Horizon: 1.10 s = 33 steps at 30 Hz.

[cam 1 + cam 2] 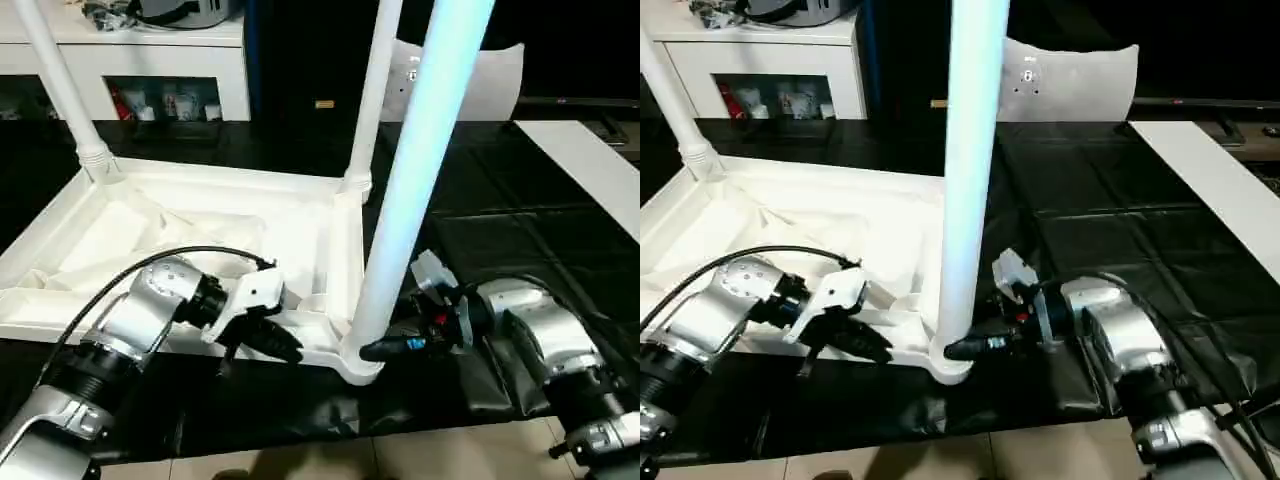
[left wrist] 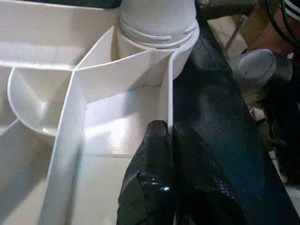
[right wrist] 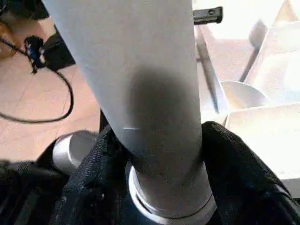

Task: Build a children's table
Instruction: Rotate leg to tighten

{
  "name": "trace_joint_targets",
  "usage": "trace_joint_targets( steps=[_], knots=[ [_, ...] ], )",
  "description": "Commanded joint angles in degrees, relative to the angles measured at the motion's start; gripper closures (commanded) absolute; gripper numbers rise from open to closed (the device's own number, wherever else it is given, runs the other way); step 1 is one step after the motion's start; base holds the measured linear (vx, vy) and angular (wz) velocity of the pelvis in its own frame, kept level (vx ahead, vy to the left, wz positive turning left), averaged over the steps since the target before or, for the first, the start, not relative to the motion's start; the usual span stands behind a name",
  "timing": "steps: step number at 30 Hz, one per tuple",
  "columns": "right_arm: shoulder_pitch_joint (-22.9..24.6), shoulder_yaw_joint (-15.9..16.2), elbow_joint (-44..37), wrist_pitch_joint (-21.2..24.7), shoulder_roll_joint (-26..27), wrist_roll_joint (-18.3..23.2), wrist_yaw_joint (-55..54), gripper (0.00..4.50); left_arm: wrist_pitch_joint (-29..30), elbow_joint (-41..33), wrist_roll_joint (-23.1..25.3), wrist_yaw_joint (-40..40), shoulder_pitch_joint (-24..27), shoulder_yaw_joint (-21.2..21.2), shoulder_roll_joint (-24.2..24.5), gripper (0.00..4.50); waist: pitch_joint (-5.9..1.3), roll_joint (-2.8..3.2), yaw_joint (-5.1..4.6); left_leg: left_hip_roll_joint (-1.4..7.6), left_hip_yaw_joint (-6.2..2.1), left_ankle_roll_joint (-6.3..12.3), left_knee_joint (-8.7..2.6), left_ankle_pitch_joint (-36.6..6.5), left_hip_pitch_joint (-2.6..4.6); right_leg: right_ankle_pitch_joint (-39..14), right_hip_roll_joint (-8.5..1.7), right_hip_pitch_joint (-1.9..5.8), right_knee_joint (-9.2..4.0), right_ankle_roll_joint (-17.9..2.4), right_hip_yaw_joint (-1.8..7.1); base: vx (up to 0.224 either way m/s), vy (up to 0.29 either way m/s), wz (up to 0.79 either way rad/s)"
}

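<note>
The near leg (image 1: 410, 190) is gripped at its base by the right tool (image 1: 385, 349), whose two black fingers (image 3: 243, 178) are set on opposite sides of the tube, just above the flared end. This leg is seated upright in the near corner socket of the tabletop (image 1: 200, 240). The tabletop is laid upside down on the black-covered bench (image 1: 500, 230), ribbed underside upward. The tabletop's near rim wall is pinched by the fully closed left tool (image 1: 268, 342), just beside that socket. Two further legs (image 1: 375, 90) are seated upright in the far corner sockets. A white cabinet (image 1: 120, 60) is seen beyond the tabletop.
</note>
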Motion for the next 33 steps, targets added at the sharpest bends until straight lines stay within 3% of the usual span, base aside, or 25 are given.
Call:
trace_joint_targets(
  steps=[1, 2, 4, 5, 7, 9, 10, 13, 15, 16, 17, 18, 21, 23, 25, 29, 33],
  knots=[
    [-0.23, 0.48, -1.43, 2.55, 3.06, 1.50, -4.14, 2.44, 1.56, -3.55, -1.82, 3.78, -0.84, 1.25, -2.73, 4.50, -3.62, 0.13, -0.28, 0.17, 0.91, 1.94, -4.47, -12.30, -0.21, -25.20, -2.69, 3.75, -4.53, -6.70, 2.65, 0.000, 0.000, 0.00],
    [-0.52, 0.08, -1.09, 2.98, 3.97, 0.95, -6.62, 2.44, 2.71, -3.83, -1.44, 5.54, -0.86, 1.56, -3.28, 4.50, -3.47, 0.41, -0.40, 0.06, 0.83, 1.45, -4.50, -13.00, -0.11, -27.03, -2.75, 3.66, -4.76, -6.21, 2.55, 0.000, 0.000, 0.00],
    [-1.52, -1.13, 0.41, 2.55, 7.33, -1.72, -15.42, 2.44, 5.72, -4.59, -0.36, 11.98, -0.98, 2.88, -5.87, 4.50, -3.24, 0.18, -0.84, -0.24, 0.84, 0.71, -4.37, -14.42, 0.12, -30.95, -2.61, 3.36, -5.47, -4.52, 2.17, 0.000, 0.000, 0.00],
    [-2.05, -1.94, 1.21, 2.59, 8.87, -2.57, -19.13, 2.44, 6.92, -4.89, -0.04, 14.37, -1.05, 3.43, -7.05, 4.50, -3.19, 0.16, -1.59, -0.56, 0.63, 0.14, -4.20, -15.57, 0.05, -34.99, -2.75, 3.53, -6.09, -2.38, 1.57, 0.000, 0.000, 0.00],
    [-2.98, -3.08, 2.60, 2.25, 11.18, -3.67, -24.51, 2.46, 8.85, -5.25, 0.27, 18.00, -1.22, 4.30, -9.07, 4.50, -3.17, 0.05, -2.48, -0.82, 0.41, 0.34, -4.10, -16.62, -0.20, -37.20, -2.71, 3.78, -6.66, -0.56, 1.01, 0.000, 0.000, 0.00],
    [-3.72, -4.01, 3.57, 2.19, 13.03, -4.54, -29.04, 2.48, 10.65, -5.58, 0.57, 21.16, -1.42, 4.98, -10.87, 4.50, -3.36, 0.19, -3.10, -0.65, 0.35, 0.12, -4.12, -16.49, -0.07, -36.11, -2.73, 3.65, -6.67, -0.78, 0.92, 0.000, 0.000, 0.00],
    [-5.42, -5.10, 6.13, 0.95, 16.04, -6.65, -37.29, 2.49, 13.75, -5.89, 1.52, 27.13, -1.85, 5.84, -14.40, 4.50, -3.54, 0.14, -3.98, -0.59, 0.11, 0.43, -4.33, -15.38, -0.66, -33.68, -2.73, 4.18, -6.32, -1.41, 0.88, 0.000, 0.000, 0.00],
    [-8.35, -8.10, 10.68, 1.40, 20.31, -7.94, -48.54, 2.49, 16.48, -5.18, 3.47, 37.00, -2.75, 7.28, -20.07, 4.50, -3.63, 0.19, -5.08, -0.38, 0.14, 0.36, -4.32, -14.23, -0.57, -30.08, -2.71, 3.87, -5.91, -3.71, 1.16, 0.000, 0.000, 0.00],
    [-8.98, -8.22, 11.89, 0.14, 20.86, -8.55, -49.50, 2.49, 16.71, -4.71, 3.71, 39.10, -3.07, 7.47, -21.86, 4.50, -3.92, -0.22, -5.09, -0.57, 0.52, 1.93, -4.14, -12.08, -0.65, -26.57, -2.66, 3.92, -5.61, -5.22, 1.69, 0.000, 0.000, 0.00],
    [-9.02, -8.34, 12.17, -0.31, 21.00, -8.14, -48.82, 2.49, 16.37, -4.42, 3.86, 39.85, -3.22, 7.50, -22.42, 4.50, -3.99, -0.12, -4.96, -0.51, 0.58, 2.34, -4.11, -11.35, -0.55, -25.07, -2.68, 3.88, -5.43, -5.73, 1.83, 0.000, 0.000, 0.00],
    [-9.08, -8.63, 12.38, -0.83, 21.18, -7.82, -48.60, 1.97, 15.96, -4.16, 3.98, 40.40, -3.41, 7.40, -22.94, 4.50, -4.18, -0.34, -4.85, -0.41, 0.80, 3.37, -4.00, -9.60, -0.61, -21.47, -2.54, 3.87, -5.01, -6.96, 2.15, 0.000, 0.000, 0.00],
    [-9.13, -9.22, 12.45, -1.10, 21.54, -7.75, -49.12, 1.84, 15.97, -4.15, 4.14, 40.73, -3.51, 7.34, -23.25, 4.50, -4.40, -0.31, -4.60, -0.37, 0.79, 4.15, -3.95, -6.84, -0.96, -17.31, -2.53, 4.24, -4.25, -8.26, 2.34, 0.058, -0.014, 0.06],
    [-9.34, -10.99, 12.14, -1.28, 22.03, -7.02, -49.78, 1.77, 16.26, -4.66, 4.98, 40.91, -3.57, 6.97, -23.02, 4.50, -4.71, -0.35, -3.82, -0.45, 1.00, 5.68, -3.70, -1.96, -1.08, -9.62, -2.50, 4.46, -3.04, -10.85, 2.70, 0.039, -0.015, 0.01],
    [-9.51, -11.44, 12.44, -2.47, 21.13, -7.30, -49.79, 1.43, 15.56, -5.00, 5.64, 40.16, -3.15, 6.67, -21.58, 4.50, -4.73, -0.39, -3.64, -0.56, 1.10, 6.46, -3.44, -0.04, -1.22, -5.86, -2.31, 4.33, -2.44, -11.97, 2.89, 0.000, 0.000, 0.00],
    [-9.34, -11.68, 12.30, -2.87, 20.58, -7.17, -49.49, 1.34, 15.43, -4.95, 5.48, 39.94, -3.02, 6.77, -21.12, 4.50, -4.53, -0.16, -3.49, -0.48, 1.18, 6.83, -3.52, -1.00, -1.11, -6.64, -2.36, 4.30, -2.60, -12.33, 2.84, 0.000, 0.000, 0.00],
    [-8.36, -12.01, 11.25, -3.87, 18.74, -7.00, -47.14, 0.99, 13.66, -4.24, 5.13, 38.13, -3.08, 6.46, -19.77, 4.50, -4.17, 0.24, -3.55, -0.34, 1.21, 5.04, -3.83, -5.89, -0.79, -13.49, -2.36, 4.16, -3.60, -10.44, 2.75, 0.000, 0.000, 0.00],
    [-7.03, -12.68, 9.09, -3.69, 16.28, -5.82, -43.01, 0.68, 10.96, -3.62, 4.63, 34.41, -2.79, 5.83, -17.70, 4.50, -4.21, 0.10, -3.15, -0.28, 1.15, 4.28, -3.91, -6.47, -0.69, -14.61, -2.33, 4.17, -3.68, -9.56, 2.78, 0.000, 0.000, 0.00]
  ],
)
